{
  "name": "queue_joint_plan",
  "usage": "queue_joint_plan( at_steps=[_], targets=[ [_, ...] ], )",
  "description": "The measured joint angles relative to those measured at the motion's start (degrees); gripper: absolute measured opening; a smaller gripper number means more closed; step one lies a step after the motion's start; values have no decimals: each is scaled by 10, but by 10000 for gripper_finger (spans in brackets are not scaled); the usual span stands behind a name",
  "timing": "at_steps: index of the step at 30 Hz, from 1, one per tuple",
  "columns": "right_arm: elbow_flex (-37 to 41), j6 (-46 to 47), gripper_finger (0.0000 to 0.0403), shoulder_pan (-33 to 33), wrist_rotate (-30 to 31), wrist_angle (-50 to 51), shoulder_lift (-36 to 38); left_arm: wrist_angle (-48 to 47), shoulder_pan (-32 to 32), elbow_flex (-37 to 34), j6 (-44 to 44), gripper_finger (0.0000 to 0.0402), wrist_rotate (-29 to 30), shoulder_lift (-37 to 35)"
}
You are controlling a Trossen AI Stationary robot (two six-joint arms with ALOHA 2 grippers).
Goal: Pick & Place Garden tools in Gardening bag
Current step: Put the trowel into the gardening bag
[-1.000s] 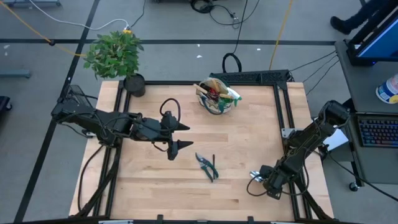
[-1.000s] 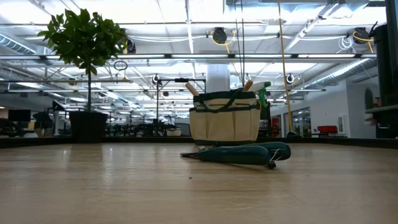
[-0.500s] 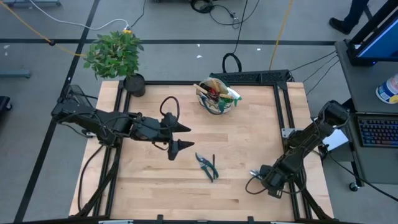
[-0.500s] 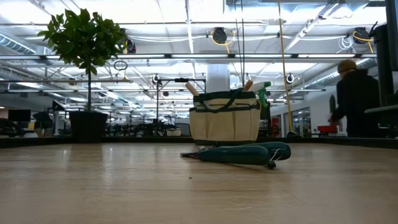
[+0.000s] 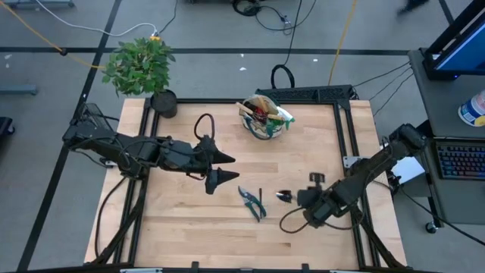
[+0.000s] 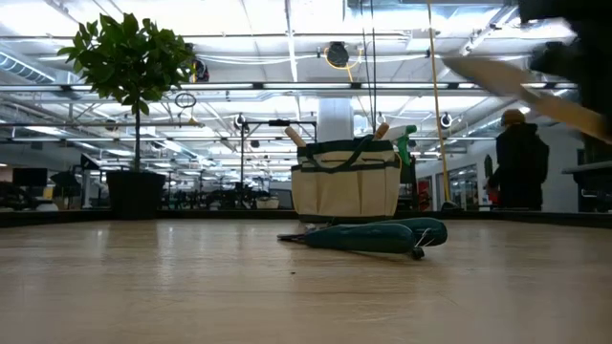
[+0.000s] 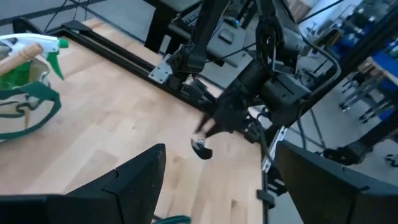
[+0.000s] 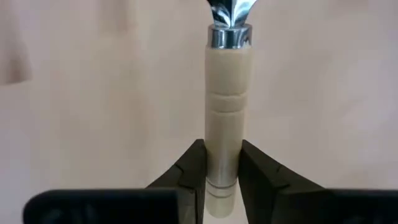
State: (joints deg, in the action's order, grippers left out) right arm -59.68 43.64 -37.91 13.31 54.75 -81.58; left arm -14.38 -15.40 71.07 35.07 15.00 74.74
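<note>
The beige gardening bag stands upright at the far middle of the table, with tool handles and the green spray bottle sticking out of its mouth; it also shows in the low view. Dark pruning shears lie flat on the table's middle, seen in the low view too. My left gripper hovers open and empty just left of the shears. My right gripper is right of the shears, shut on a wooden-handled metal tool. My right gripper pinches the tool's wooden handle near its free end between its two fingers. The handle runs on along the fingers, with the metal head out in front, toward the table's left. The tool is lifted clear of the table.
A leafy plant in a black pot stands at the far left corner. A black frame runs along the table's edges. A person stands in the room beyond the table. Bare wood lies along the near edge.
My right gripper has gone from the near right edge toward the table's left and up, carrying the wooden-handled tool, and now shows at the low view's upper right. My left gripper and the shears have kept still.
</note>
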Motion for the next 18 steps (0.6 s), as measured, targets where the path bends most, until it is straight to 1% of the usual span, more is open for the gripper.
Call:
queue_joint_plan(
  at_steps=[3,6,8,11,13,15,18],
  targets=[
    [-49,-117,58,23,108,9,0,23,0,0,4,306,-18,5],
    [-87,-277,58,44,221,-12,1,49,0,-1,20,306,-45,10],
    [-103,-400,58,57,293,-53,1,84,2,0,39,305,-61,21],
    [-115,-585,58,73,383,-161,1,104,3,0,70,305,-80,35],
    [-115,-713,58,82,425,-241,1,121,6,0,100,305,-88,47],
    [-115,-839,58,88,454,-314,1,113,9,0,127,305,-94,54],
    [-115,-1007,58,96,470,-404,1,114,16,0,151,305,-110,66]
  ],
)
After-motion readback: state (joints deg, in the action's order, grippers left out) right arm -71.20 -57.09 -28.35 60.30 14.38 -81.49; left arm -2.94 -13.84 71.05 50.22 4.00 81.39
